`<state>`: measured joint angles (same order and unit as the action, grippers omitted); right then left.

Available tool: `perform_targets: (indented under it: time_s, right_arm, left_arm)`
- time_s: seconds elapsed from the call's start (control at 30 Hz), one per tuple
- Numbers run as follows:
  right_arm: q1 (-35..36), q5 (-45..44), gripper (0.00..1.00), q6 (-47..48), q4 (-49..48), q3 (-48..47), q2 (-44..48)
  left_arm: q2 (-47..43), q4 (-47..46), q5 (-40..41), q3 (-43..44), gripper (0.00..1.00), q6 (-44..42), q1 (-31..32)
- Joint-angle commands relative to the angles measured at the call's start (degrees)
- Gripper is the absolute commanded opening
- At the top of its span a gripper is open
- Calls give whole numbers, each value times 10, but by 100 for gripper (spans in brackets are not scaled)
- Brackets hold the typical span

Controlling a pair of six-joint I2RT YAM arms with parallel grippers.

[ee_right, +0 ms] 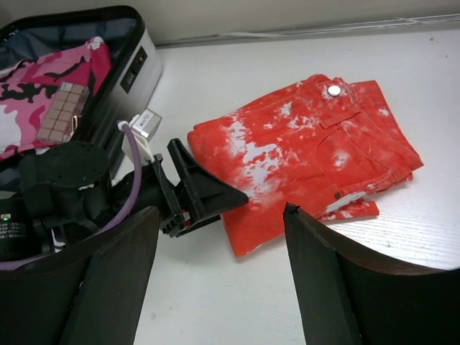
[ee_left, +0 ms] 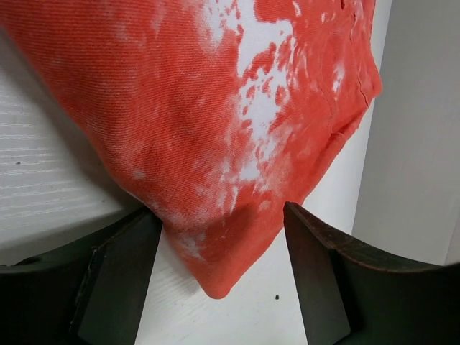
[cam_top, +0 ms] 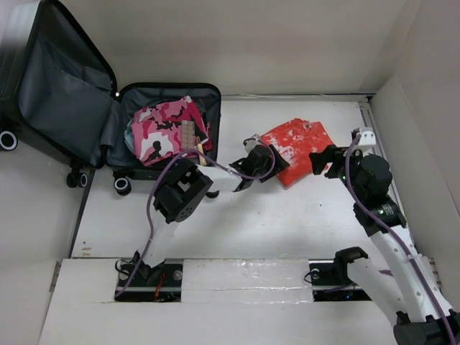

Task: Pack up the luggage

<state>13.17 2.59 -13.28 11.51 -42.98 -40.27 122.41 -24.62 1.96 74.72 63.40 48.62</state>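
Observation:
The luggage (cam_top: 59,90) lies open at the back left, its grey-lined lid propped up; its shell also shows in the right wrist view (ee_right: 138,66). A pink camouflage garment (cam_top: 159,131) and a brown checked item (cam_top: 188,134) lie in its base. A folded red-and-white garment (cam_top: 298,140) lies on the table to the right. My left gripper (cam_top: 262,171) is open at the garment's left corner; in the left wrist view the corner (ee_left: 215,273) sits between the fingers without being pinched. My right gripper (cam_top: 325,162) is open and empty at the garment's right edge.
White walls (cam_top: 424,129) close the table at the back and right. The left arm's purple cable (cam_top: 154,194) loops in front of the luggage. The luggage's caster wheels (cam_top: 122,185) face the table's near side. In the right wrist view the left gripper (ee_right: 205,192) lies beside the garment (ee_right: 302,158).

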Motion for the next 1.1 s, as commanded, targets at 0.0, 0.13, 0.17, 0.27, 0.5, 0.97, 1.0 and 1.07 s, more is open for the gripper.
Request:
perform_targets:
  time_s: [0.0,0.13,0.17,0.27,0.5,0.97,1.0,1.07]
  right_arm:
    - [4,21,75,1,-23,9,7]
    - [9,40,75,1,-28,20,12]
    - [9,47,75,1,-28,20,21]
    - [9,65,75,-4,-28,20,41]
    - [26,91,75,-10,-3,1,113]
    - [31,104,75,-10,2,14,130]
    - [31,109,75,-10,2,14,130]
    - [31,109,75,-5,9,14,130]
  left_arm:
    - [29,77,19,23,65,38,-4]
    - [54,99,45,52,57,73,-9]
    - [60,93,45,52,51,73,-3]
    - [65,77,51,52,8,80,2]
    - [43,-30,-19,-16,0,82,-22]
    - [-119,287,-90,217,0,-315,-130]
    - [-114,321,-51,254,0,-344,-139]
    - [-109,377,-30,346,0,-392,-151]
